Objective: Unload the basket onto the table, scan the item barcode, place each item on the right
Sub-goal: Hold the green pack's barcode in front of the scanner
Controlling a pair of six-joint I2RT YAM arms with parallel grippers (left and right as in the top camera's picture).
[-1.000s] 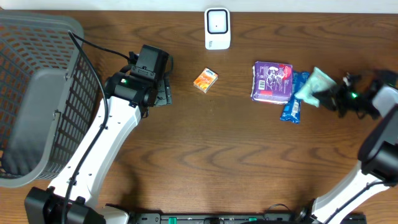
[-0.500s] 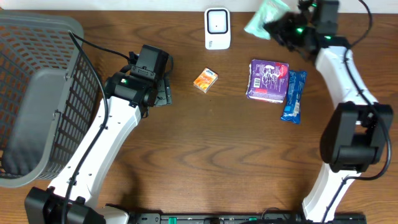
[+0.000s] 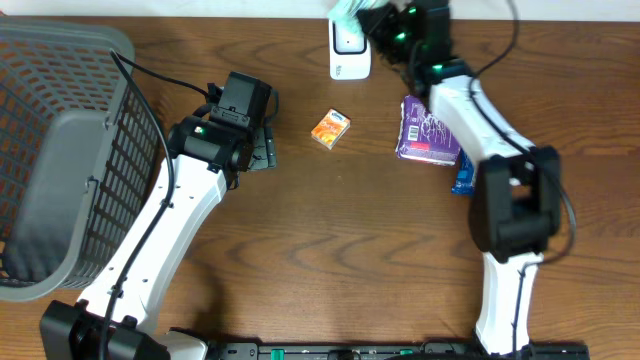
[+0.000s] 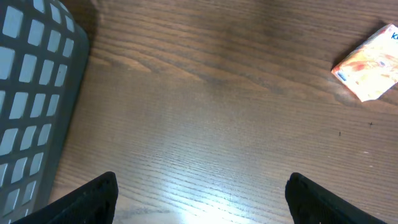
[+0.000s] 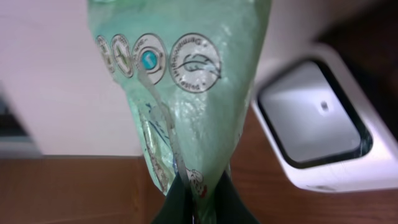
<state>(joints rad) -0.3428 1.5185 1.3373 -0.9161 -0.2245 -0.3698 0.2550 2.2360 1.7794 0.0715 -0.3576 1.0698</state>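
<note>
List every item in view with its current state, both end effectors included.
green packet, pinched at one end, held up near the scanner.
right end effector, shut on the green packet.
left end effector, open, holding nothing.
scanner, standing at the far edge of the table.
orange box, lying loose on the table.
purple pack, lying flat.
blue packet, lying flat, partly hidden.
basket, upright at the left.

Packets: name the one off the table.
The pale green pouch, in the right gripper by the scanner; orange box, purple pack and blue packet lie flat.
</note>
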